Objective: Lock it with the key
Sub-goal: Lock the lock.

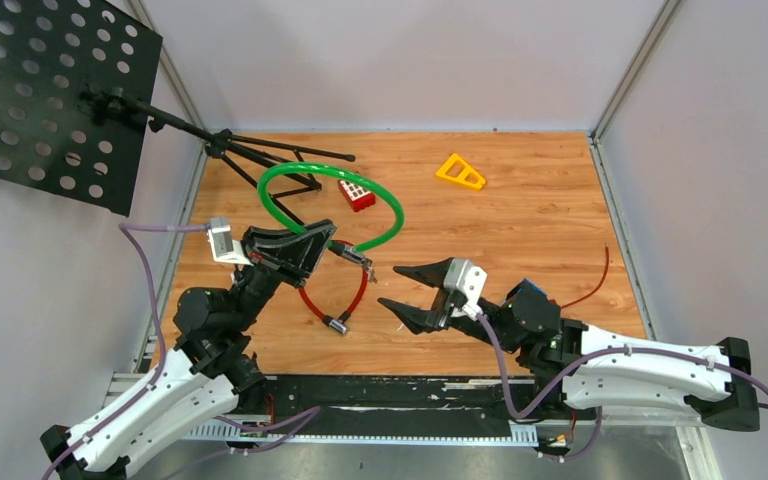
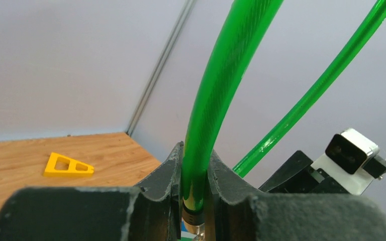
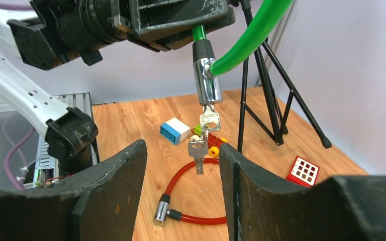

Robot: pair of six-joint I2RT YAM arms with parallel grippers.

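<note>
My left gripper (image 1: 326, 238) is shut on the end of a green cable lock (image 1: 388, 205) and holds it off the table; its jaws pinch the cable (image 2: 199, 165) just above the black collar. In the right wrist view the chrome lock cylinder (image 3: 207, 85) hangs below those jaws, with a key (image 3: 209, 121) in its lower end and a second key (image 3: 197, 150) dangling from the ring. My right gripper (image 3: 183, 150) is open, level with the keys and short of them, with nothing between its fingers. It shows in the top view too, as the right gripper (image 1: 398, 287).
A red cable lock (image 3: 191, 201) lies closed on the wooden table beneath the keys. A blue-and-white block (image 3: 175, 130) and small toy bricks lie beyond it. A black music stand (image 1: 60, 100) with tripod legs (image 3: 261, 85), a red grid block (image 1: 357, 193) and a yellow triangle (image 1: 460, 172) sit farther back.
</note>
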